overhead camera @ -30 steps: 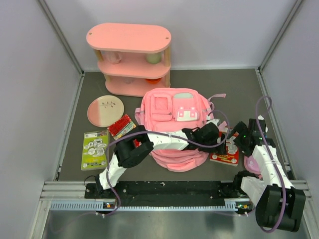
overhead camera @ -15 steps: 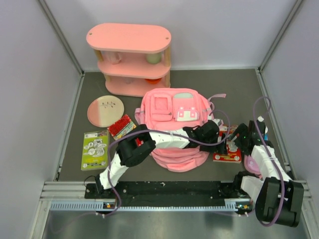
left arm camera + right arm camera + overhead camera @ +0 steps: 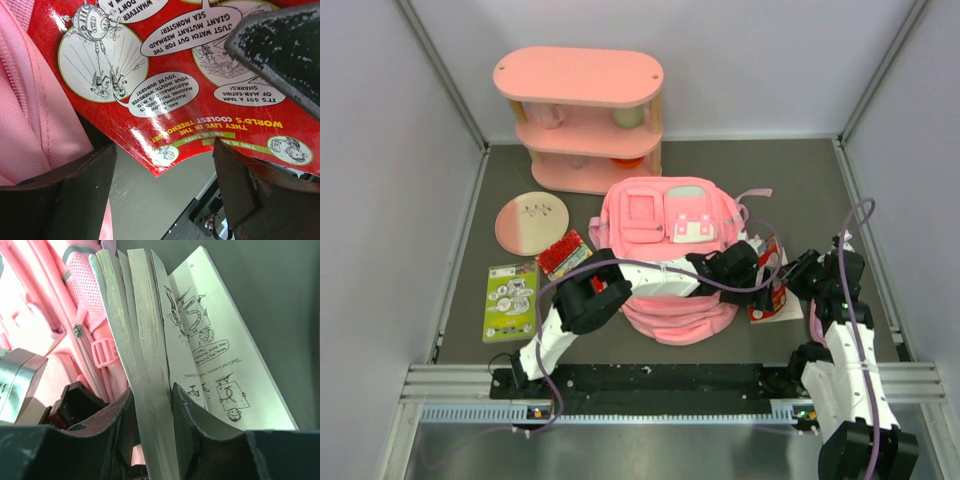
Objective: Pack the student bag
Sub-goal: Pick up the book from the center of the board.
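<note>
Dark grey table (image 3: 820,180), matte and a bit scuffed. Pale plain walls (image 3: 380,150) box it in on three sides, with metal posts in the far corners. A ribbed metal rail (image 3: 650,385) runs along the 6 o'clock edge where the arms mount.

The student bag (image 3: 665,215) lies flat at table centre, front pockets up, straps trailing toward 3 o'clock. A pink shelf (image 3: 580,80) stands at 12 o'clock. A round plate (image 3: 532,221) sits at 9 o'clock, a small red packet (image 3: 563,254) just beside the bag, and a green booklet (image 3: 510,300) at 8 o'clock.

The left claw (image 3: 745,268) is at the bag's 3 o'clock edge with its fingers apart, nothing between them. The right claw (image 3: 798,272) is clamped on the page block of a red comic book (image 3: 767,285), which is tipped up on edge just beside the bag. In the right wrist view the pages (image 3: 150,380) fan open above the fingers.
</note>
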You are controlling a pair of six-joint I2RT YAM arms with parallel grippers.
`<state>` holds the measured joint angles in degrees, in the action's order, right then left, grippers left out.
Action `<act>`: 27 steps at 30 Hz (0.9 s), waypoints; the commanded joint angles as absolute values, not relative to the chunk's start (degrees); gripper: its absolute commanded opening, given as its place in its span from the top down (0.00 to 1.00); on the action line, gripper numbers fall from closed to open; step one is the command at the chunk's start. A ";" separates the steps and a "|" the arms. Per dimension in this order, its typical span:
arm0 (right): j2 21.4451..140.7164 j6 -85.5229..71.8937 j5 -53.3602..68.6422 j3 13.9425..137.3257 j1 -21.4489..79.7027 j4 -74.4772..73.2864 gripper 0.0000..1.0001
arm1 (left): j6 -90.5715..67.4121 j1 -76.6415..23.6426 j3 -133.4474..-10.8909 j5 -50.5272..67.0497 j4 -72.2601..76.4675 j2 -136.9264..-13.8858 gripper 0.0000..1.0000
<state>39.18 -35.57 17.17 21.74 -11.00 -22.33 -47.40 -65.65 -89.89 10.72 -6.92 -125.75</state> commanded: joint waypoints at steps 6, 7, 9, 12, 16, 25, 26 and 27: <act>43.32 -35.34 24.36 20.92 -9.67 -28.65 0.54 | -45.35 -64.78 -88.77 10.02 -5.54 -124.54 0.18; 43.33 -35.25 24.43 20.92 -9.75 -28.65 0.50 | -45.35 -64.69 -88.60 9.93 -5.36 -124.45 0.18; 43.24 -35.59 23.39 21.01 -9.76 -28.74 0.44 | -45.26 -64.60 -88.16 9.76 -5.36 -124.02 0.18; 43.07 -35.94 21.98 21.09 -9.67 -28.92 0.57 | -45.26 -64.51 -87.72 9.84 -5.19 -123.57 0.18; 43.59 -36.03 20.66 21.62 -9.67 -29.18 0.97 | -45.00 -64.51 -87.45 9.67 -5.27 -122.70 0.19; 35.60 -37.88 13.80 31.97 -9.76 -35.94 1.00 | -39.83 -64.42 -81.93 1.87 -8.16 -105.16 0.13; 34.73 -38.66 14.23 33.04 -9.76 -36.12 1.00 | -39.21 -64.42 -81.22 0.54 -8.43 -103.03 0.11; 34.19 -39.19 14.24 34.09 -9.76 -36.82 1.00 | -38.59 -64.34 -80.43 -1.39 -8.96 -101.01 0.10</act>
